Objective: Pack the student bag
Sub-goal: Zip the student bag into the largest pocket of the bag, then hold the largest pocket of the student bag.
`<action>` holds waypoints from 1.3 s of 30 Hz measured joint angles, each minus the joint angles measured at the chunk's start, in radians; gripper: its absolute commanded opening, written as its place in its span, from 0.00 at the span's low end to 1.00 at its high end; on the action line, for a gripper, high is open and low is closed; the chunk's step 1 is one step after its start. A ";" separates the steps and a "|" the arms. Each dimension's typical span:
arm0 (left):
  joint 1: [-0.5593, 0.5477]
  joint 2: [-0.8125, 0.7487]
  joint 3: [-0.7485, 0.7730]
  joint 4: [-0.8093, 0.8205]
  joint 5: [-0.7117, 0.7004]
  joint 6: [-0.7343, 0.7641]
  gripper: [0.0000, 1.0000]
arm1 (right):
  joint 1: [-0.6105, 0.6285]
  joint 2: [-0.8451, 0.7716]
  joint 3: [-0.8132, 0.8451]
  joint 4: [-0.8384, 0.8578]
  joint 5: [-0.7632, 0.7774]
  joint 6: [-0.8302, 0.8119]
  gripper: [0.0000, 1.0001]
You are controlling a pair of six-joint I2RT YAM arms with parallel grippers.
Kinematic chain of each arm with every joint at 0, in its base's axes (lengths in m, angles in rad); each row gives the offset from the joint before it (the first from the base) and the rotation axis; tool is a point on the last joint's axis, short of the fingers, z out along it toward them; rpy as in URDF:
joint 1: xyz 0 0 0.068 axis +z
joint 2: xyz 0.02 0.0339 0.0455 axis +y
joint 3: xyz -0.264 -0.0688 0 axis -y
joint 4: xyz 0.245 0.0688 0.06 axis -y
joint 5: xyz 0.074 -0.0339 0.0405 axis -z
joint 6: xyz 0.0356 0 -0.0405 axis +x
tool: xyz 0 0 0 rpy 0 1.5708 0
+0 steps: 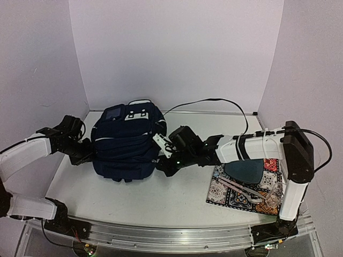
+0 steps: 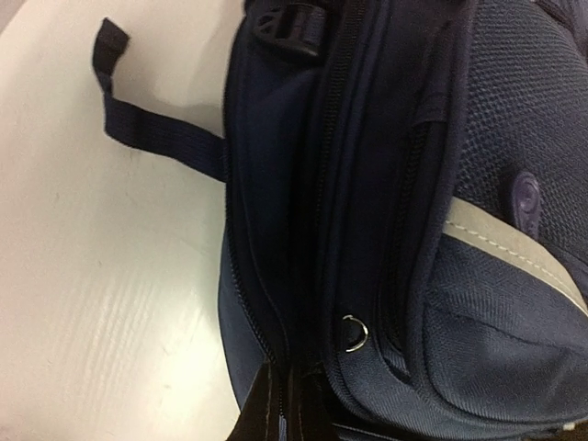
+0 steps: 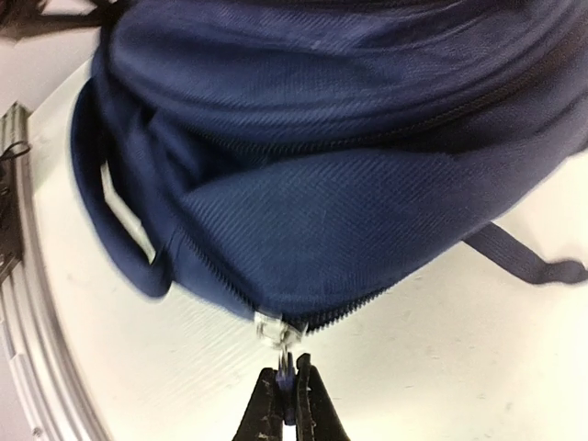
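Judging packing unfinished: large navy-blue fabric backpack [image 1: 126,144] lies on worktop [image 1: 161,201] toward 10 o'clock, right tool [image 3: 288,375] clenched on its zip pull [image 3: 274,329], left tool [image 1: 90,156] clenched at its 9 o'clock flank, dark teal pouch [image 1: 244,170] unpacked on patterned mat [image 1: 217,195] at 4 o'clock.

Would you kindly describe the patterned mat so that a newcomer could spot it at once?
On the white table, go to the near right area, to the right of the big navy student bag. The mat lies flat there; it alone carries a busy red, black and white tile pattern.
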 measured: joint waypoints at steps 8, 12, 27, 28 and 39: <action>0.058 0.170 0.116 0.015 -0.068 0.085 0.28 | 0.068 0.107 0.154 -0.072 -0.014 0.019 0.00; 0.079 0.154 0.130 0.049 -0.075 0.082 0.50 | 0.097 0.197 0.270 -0.105 -0.023 0.048 0.00; 0.038 -0.204 -0.118 0.049 0.182 -0.230 0.59 | 0.129 0.418 0.607 -0.131 -0.078 0.122 0.00; 0.027 -0.222 -0.127 0.048 0.192 -0.258 0.59 | 0.131 0.430 0.623 -0.130 -0.081 0.125 0.00; -0.189 -0.208 -0.186 0.141 0.193 -0.484 0.45 | 0.137 0.453 0.654 -0.132 -0.092 0.138 0.00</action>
